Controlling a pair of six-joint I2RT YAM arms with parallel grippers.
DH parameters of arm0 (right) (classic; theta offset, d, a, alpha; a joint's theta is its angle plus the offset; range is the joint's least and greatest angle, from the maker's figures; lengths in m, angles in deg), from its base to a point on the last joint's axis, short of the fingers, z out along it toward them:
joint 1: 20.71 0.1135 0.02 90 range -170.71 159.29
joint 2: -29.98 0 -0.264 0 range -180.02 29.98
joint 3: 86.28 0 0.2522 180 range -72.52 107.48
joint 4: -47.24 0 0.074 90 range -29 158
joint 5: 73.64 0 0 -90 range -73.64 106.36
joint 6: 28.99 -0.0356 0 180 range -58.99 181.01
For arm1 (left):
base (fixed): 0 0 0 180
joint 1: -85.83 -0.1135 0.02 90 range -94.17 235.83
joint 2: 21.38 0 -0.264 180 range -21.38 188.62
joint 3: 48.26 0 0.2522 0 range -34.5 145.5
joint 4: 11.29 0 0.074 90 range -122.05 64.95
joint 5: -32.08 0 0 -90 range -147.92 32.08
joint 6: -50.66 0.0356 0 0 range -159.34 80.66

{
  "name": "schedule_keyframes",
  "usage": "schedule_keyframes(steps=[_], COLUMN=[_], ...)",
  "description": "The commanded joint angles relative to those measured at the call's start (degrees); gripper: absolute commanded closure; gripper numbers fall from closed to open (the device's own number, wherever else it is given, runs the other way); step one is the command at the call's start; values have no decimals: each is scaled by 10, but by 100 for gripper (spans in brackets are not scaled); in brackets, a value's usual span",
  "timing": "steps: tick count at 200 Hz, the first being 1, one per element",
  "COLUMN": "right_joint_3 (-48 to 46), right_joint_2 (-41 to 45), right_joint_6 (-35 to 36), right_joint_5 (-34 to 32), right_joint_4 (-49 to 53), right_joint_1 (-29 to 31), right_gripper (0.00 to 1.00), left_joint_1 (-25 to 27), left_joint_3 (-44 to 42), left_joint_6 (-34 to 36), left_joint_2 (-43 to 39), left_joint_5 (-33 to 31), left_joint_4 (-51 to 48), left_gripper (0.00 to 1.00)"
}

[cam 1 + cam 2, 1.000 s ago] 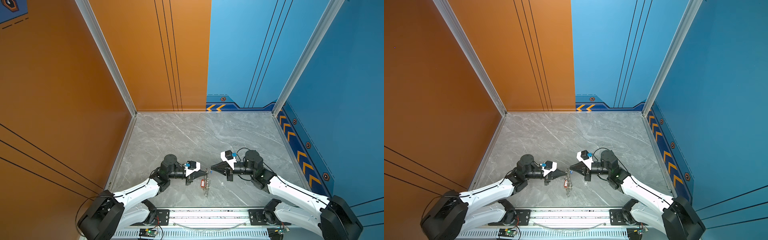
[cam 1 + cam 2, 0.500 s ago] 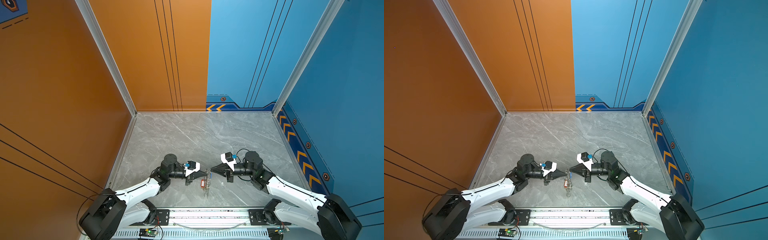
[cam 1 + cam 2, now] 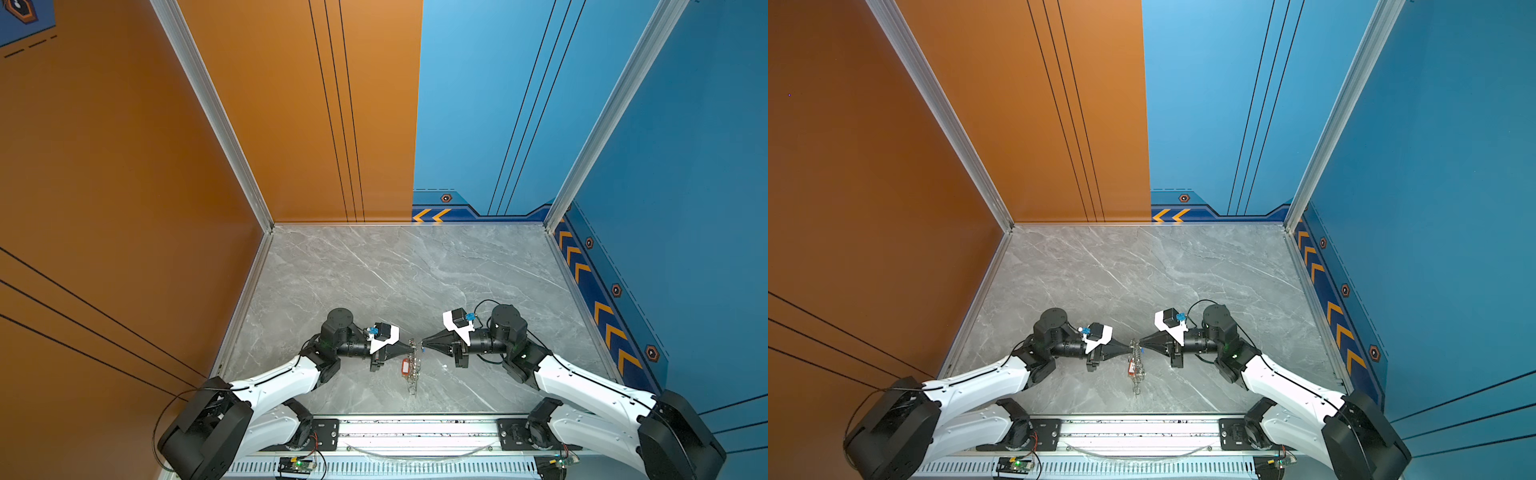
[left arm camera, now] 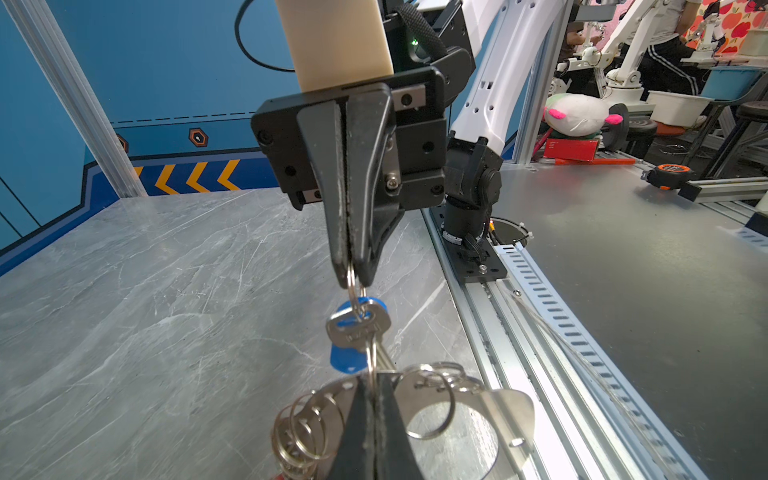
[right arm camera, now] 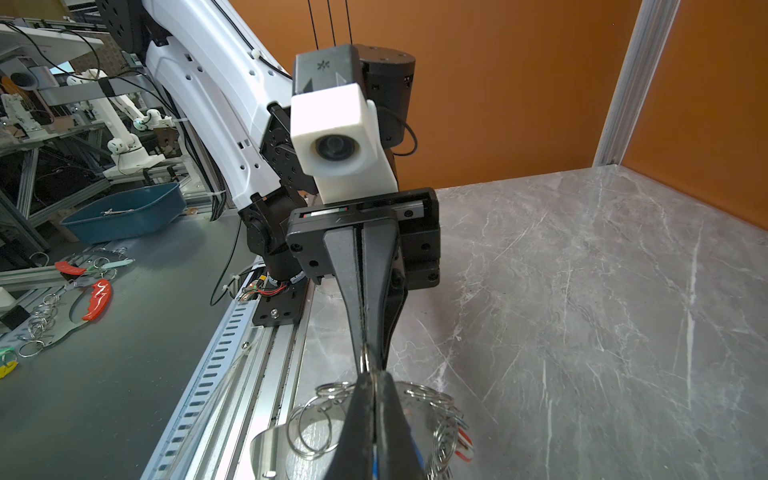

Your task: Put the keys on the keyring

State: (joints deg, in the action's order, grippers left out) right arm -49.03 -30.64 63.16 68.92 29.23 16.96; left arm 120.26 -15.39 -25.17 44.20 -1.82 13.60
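The keyring [image 4: 505, 411], a grey metal oval plate rimmed with silver split rings, hangs just above the marble floor between my two arms in both top views [image 3: 412, 376] [image 3: 1136, 374]. My left gripper [image 4: 371, 376] is shut on one of its split rings. Tip to tip with it, my right gripper [image 5: 371, 374] is shut on the small ring of a silver key [image 4: 358, 328] that carries a blue tag [image 4: 345, 361]. A red tag [image 3: 405, 367] hangs lower on the keyring. In a top view the left gripper [image 3: 411, 348] and the right gripper [image 3: 423, 344] almost touch.
An aluminium rail [image 3: 415, 428] with both arm bases runs along the front edge of the marble floor [image 3: 395, 282]. Orange and blue walls close the other three sides. Outside the cell, a blue bin [image 5: 124, 212] and spare keyrings [image 5: 83, 291] lie on a bench.
The right gripper has shifted slightly toward the front edge and its tip has closed up on the left gripper's tip. The left arm has barely moved.
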Motion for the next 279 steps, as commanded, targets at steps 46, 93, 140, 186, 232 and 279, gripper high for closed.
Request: schedule_keyframes(steps=[46,93,140,186,232,279], right_joint_3=[-5,-6,-5,-2,-2,-3], right_joint_2=[-2,-1,0,-3,10,17], right_joint_6=[12,20,29,39,43,46], right_joint_5=[20,27,30,22,15,14], right_joint_4=[-17,-11,-3,9,14,19], right_joint_1=[8,10,14,18,15,13], right_gripper=[100,100,100,100,100,100], left_joint_1=[-6,-6,-7,-7,-7,-6], left_joint_3=[-6,-4,-3,-2,0,1], left_joint_6=[6,3,2,0,0,0], left_joint_2=[5,7,10,12,16,17], left_joint_5=[29,33,34,34,37,44], left_joint_4=[-2,-2,-2,-1,-1,-1], left_gripper=[100,100,100,100,100,100])
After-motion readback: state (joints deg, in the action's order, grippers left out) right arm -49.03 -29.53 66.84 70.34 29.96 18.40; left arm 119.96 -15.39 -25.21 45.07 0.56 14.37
